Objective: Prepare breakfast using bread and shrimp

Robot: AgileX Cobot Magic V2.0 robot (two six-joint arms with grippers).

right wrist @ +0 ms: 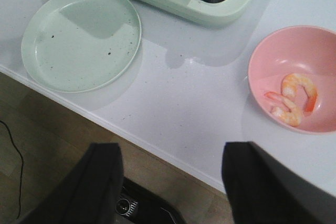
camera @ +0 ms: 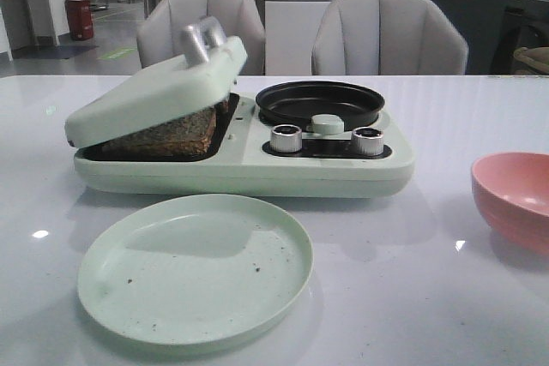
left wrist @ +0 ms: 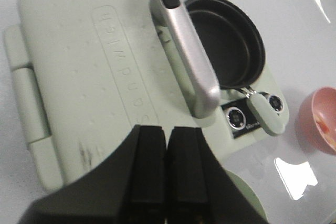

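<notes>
The bread (camera: 167, 136) shows as a dark brown stack in the left bay of the pale green sandwich maker (camera: 240, 165). The maker's lid (camera: 154, 96) is swinging down over the bread. My left gripper (left wrist: 168, 128) hangs above that lid (left wrist: 94, 72), short of its silver handle (left wrist: 186, 51); it is shut with nothing in it. The shrimp (right wrist: 294, 98), pale orange and curled, lies in the pink bowl (right wrist: 294, 77). My right gripper (right wrist: 176, 148) is open and empty over the table's front edge, back from the bowl. Only part of my left gripper appears in the front view.
An empty pale green plate (camera: 196, 267) with dark crumbs lies in front of the maker. A black round pan (camera: 319, 102) sits in the maker's right bay behind two silver knobs (camera: 286, 138). The pink bowl (camera: 515, 199) stands at the right edge. Two chairs stand behind the table.
</notes>
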